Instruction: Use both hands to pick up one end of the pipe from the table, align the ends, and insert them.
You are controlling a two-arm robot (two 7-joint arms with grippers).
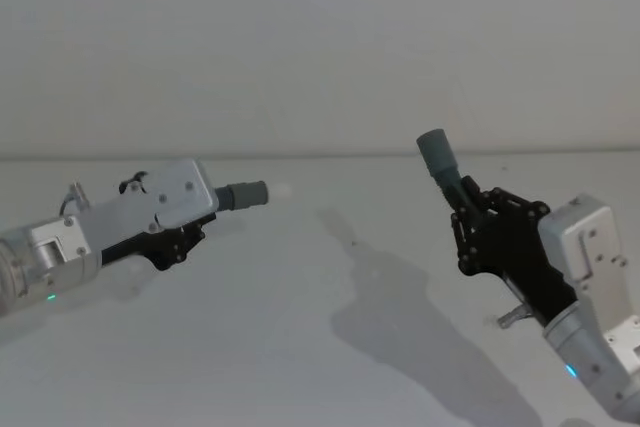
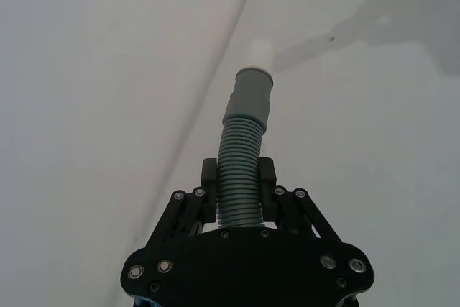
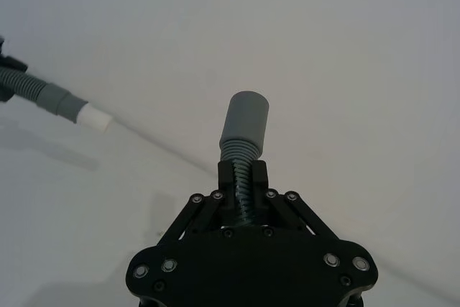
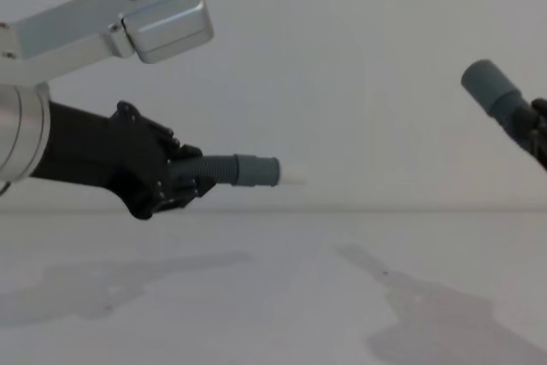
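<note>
Left gripper [image 2: 238,177] pinched the pipe [image 2: 241,145] behind its white-tipped collar [image 2: 251,95], right gripper [image 3: 243,174] clamped it below the socket cuff [image 3: 244,116], the 2 ends well apart above the table [image 1: 300,337].

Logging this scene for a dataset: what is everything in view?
collar with white tip: 1, grey, in the air on the left, pointing right
socket cuff: 1, grey, raised on the right, apart from the collar
pipe: 2 stretches seen, dark grey ribbed, one behind each end
table: 1, white, below both ends
left gripper: 1, black, shut on the pipe
right gripper: 1, black, shut on the pipe
</note>
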